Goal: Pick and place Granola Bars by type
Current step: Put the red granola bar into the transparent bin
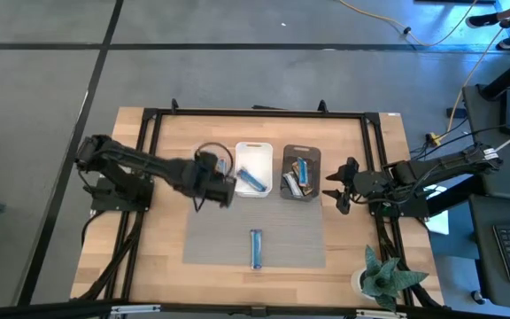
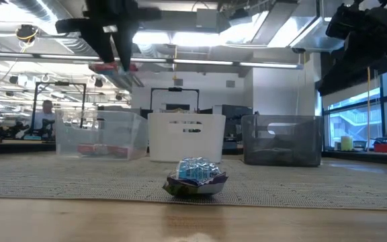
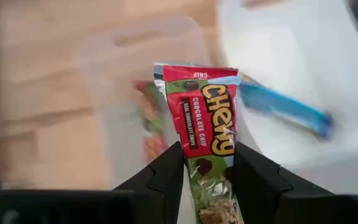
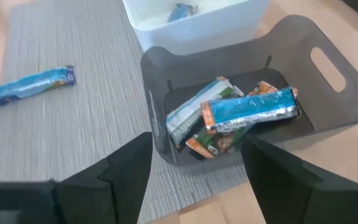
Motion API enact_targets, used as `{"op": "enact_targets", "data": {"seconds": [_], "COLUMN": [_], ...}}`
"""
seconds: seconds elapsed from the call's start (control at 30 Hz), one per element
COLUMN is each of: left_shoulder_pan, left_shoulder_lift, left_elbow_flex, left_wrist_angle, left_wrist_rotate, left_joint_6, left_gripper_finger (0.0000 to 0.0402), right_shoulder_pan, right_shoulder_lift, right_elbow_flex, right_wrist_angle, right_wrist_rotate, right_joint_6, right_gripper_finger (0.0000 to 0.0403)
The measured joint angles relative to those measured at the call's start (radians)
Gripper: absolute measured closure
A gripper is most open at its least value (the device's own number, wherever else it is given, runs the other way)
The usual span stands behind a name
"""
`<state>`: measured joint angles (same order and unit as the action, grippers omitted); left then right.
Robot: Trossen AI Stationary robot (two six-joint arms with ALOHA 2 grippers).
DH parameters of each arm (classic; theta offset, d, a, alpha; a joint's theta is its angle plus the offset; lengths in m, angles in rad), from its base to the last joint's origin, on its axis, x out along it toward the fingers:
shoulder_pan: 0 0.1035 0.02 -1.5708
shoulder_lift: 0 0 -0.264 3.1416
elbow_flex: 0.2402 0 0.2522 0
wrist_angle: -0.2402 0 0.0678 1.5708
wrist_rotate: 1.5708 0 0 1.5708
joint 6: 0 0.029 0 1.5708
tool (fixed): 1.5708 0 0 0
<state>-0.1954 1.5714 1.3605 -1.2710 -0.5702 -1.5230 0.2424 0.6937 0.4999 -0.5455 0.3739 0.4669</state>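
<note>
On the wooden surface lies a ribbed gray mat. The left hand pinches a shiny red-green bar reading "Chewy Chocolate Chip" above the clear bin. The right hand waits wide open, empty.

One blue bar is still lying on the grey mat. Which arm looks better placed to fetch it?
Probably the right. The right gripper is open and empty, while the left gripper is shut on a red Chewy bar. The blue bar lies between them.
</note>
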Motion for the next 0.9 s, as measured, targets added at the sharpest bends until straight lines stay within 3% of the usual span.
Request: {"op": "enact_targets", "data": {"seconds": [0.27,0.43,0.63,0.9], "left_shoulder_pan": [0.184,0.265,0.304,0.311], "left_shoulder_lift": [0.026,0.031,0.032,0.032], "left_elbow_flex": [-0.051,-0.153,-0.25,-0.292], "left_wrist_angle": [0.035,0.164,0.309,0.34], "left_wrist_rotate": [0.032,0.129,0.183,0.169], "left_joint_6": [0.099,0.176,0.227,0.254], "left_gripper_finger": [0.0286,0.0286,0.0286,0.0286], "right_shoulder_pan": [0.0,0.0,0.0,0.0], "right_shoulder_lift": [0.0,0.0,0.0,0.0], "right_elbow_flex": [0.0,0.0,0.0,0.0], "right_wrist_angle": [0.03,0.034,0.034,0.036], "right_wrist_rotate": [0.0,0.0,0.0,0.0], "right_joint_6": [0.002,0.003,0.001,0.0], "right_gripper_finger": [0.0154,0.0154,0.0154,0.0154]}}
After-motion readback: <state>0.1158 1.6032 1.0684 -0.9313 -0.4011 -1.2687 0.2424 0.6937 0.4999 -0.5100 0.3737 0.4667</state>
